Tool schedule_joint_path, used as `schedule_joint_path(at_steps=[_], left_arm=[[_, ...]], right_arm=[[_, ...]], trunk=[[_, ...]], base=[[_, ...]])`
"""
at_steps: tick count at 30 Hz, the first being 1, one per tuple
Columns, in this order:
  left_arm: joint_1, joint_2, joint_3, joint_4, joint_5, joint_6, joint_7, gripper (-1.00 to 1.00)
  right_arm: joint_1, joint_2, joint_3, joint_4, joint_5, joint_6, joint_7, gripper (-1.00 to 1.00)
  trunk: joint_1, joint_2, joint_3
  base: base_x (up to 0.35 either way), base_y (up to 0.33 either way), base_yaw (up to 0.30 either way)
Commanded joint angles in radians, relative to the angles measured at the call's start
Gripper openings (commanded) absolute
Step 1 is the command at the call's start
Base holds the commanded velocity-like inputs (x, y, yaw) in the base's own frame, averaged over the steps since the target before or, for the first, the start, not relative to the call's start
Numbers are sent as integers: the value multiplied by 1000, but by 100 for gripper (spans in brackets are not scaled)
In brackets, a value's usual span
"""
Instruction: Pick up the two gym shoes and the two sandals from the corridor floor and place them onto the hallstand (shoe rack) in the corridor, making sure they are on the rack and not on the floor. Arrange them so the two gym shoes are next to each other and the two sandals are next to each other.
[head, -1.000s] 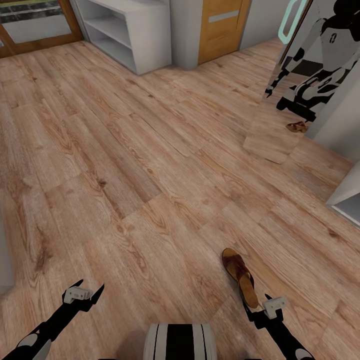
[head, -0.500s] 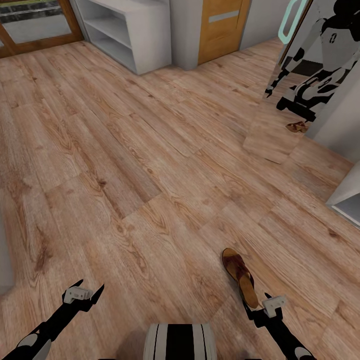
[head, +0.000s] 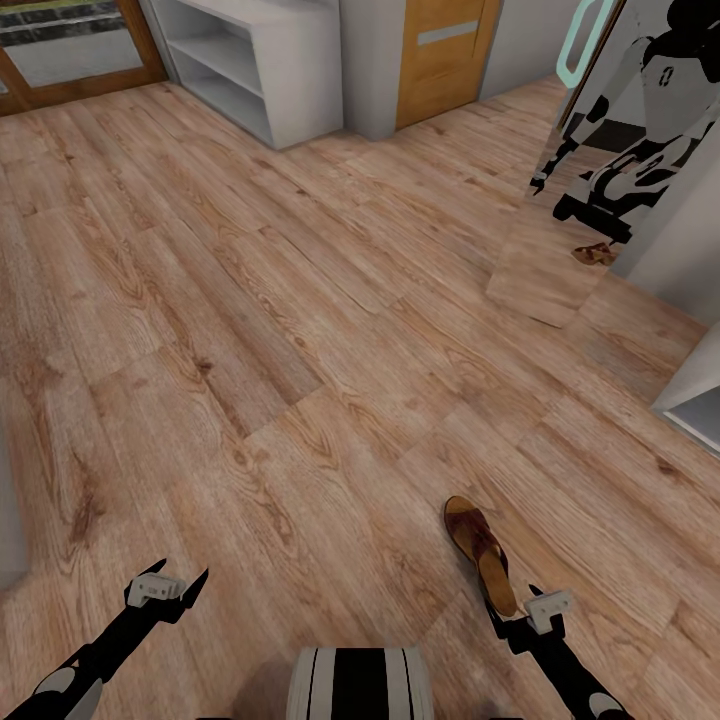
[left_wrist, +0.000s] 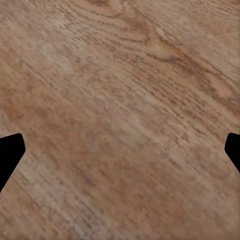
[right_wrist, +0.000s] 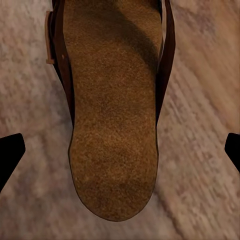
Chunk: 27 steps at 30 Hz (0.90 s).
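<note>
Brown wood-grain planks of the corridor floor (head: 300, 330) fill most of the head view. One maroon-brown sandal (head: 481, 554) lies flat on them at the near right, its toe end pointing away and its heel end just in front of the right gripper (head: 512, 612). In the right wrist view the sandal's tan cork footbed (right_wrist: 112, 115) sits between the two dark fingertips (right_wrist: 10, 155), which stand far apart at the frame edges, so this gripper is spread wide with nothing between its pads, hovering over the heel. The left gripper (head: 178, 588) hangs at the near left above bare floor (left_wrist: 120, 120); its fingertips (left_wrist: 9, 152) are likewise wide apart and hold nothing. Far off at the upper left stands the pale-grey hallstand (head: 262, 62) with open shelves, well apart from the sandal. A mirror (head: 590, 170) on the right wall reflects the robot and a small brown sandal shape (head: 594, 254).
</note>
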Motion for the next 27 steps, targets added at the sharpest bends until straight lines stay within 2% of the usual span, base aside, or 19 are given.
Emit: schedule_joint_path(at_steps=[1, 7, 17, 27], left_arm=[[0, 0, 0, 0, 0, 0, 0, 100], [0, 0, 0, 0, 0, 0, 1, 100], [0, 0, -1, 0, 0, 0, 2, 100], [0, 0, -1, 0, 0, 0, 3, 100]], right_arm=[[0, 0, 0, 0, 0, 0, 0, 100], [0, 0, 0, 0, 0, 0, 0, 100], [0, 0, 0, 0, 0, 0, 0, 100], [0, 1, 0, 0, 0, 0, 0, 100]], trunk=[[0, 0, 0], [0, 0, 0], [5, -2, -39], [5, -2, -39]], base=[[0, 0, 0], [0, 0, 0], [0, 0, 0], [0, 0, 0]])
